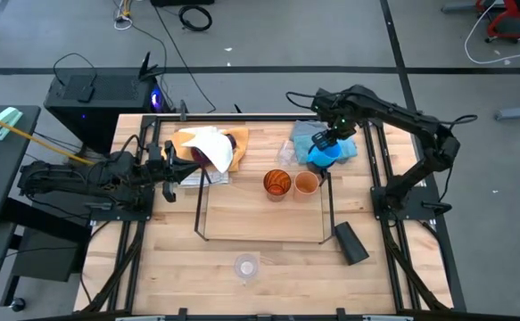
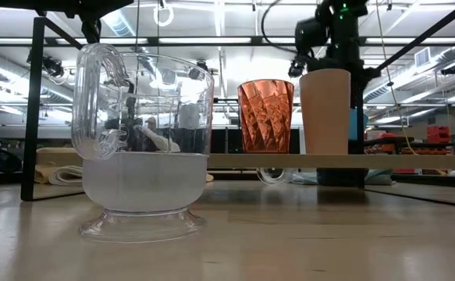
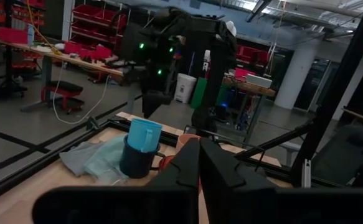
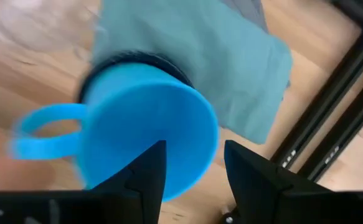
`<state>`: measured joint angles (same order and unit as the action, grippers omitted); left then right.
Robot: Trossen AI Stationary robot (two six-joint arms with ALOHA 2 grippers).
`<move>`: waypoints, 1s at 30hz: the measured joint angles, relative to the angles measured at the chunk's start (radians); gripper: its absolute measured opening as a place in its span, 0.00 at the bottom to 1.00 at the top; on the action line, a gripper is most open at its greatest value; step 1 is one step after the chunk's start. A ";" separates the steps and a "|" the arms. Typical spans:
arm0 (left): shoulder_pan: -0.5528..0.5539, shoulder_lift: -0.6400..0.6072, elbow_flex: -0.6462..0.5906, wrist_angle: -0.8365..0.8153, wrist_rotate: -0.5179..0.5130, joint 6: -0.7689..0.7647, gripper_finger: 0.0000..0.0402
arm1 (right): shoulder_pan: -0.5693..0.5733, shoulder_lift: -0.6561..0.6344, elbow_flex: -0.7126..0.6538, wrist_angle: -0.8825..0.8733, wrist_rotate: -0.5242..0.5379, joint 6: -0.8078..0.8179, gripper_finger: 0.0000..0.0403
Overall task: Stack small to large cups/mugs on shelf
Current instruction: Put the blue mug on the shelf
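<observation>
Clear cup [image 2: 143,140] up close; my right gripper [image 4: 193,163] is open above the light-blue mug [image 4: 145,127] wall over the dark mug [image 3: 137,163].
Best to keep it level and centred; my left gripper [image 3: 198,163] waits, pressed together.

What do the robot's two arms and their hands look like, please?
Both arms are dark, jointed and slender. The right arm carries small green lights near its wrist and ends in a black two-fingered hand with flat, tapering fingers. The left hand has similar black, wedge-shaped fingers.

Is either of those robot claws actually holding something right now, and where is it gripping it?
The right gripper holds nothing yet; its open fingers are above the rim of the light-blue plastic mug, over a dark navy cup. The left gripper is shut and empty.
</observation>
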<state>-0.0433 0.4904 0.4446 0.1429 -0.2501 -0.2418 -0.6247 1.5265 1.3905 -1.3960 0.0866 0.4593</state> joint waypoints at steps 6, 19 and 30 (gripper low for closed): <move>0.000 0.000 0.000 0.000 0.000 -0.006 0.06 | -0.019 -0.004 -0.130 0.063 -0.015 -0.018 0.42; 0.001 0.000 0.000 -0.010 0.000 -0.007 0.04 | -0.020 -0.015 -0.165 0.167 -0.065 -0.076 0.05; 0.001 0.000 0.000 -0.023 -0.009 -0.004 0.04 | -0.037 -0.082 -0.154 0.149 -0.052 -0.070 0.01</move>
<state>-0.0422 0.4907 0.4446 0.1201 -0.2588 -0.2459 -0.6620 1.4443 1.2364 -1.2472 0.0348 0.3897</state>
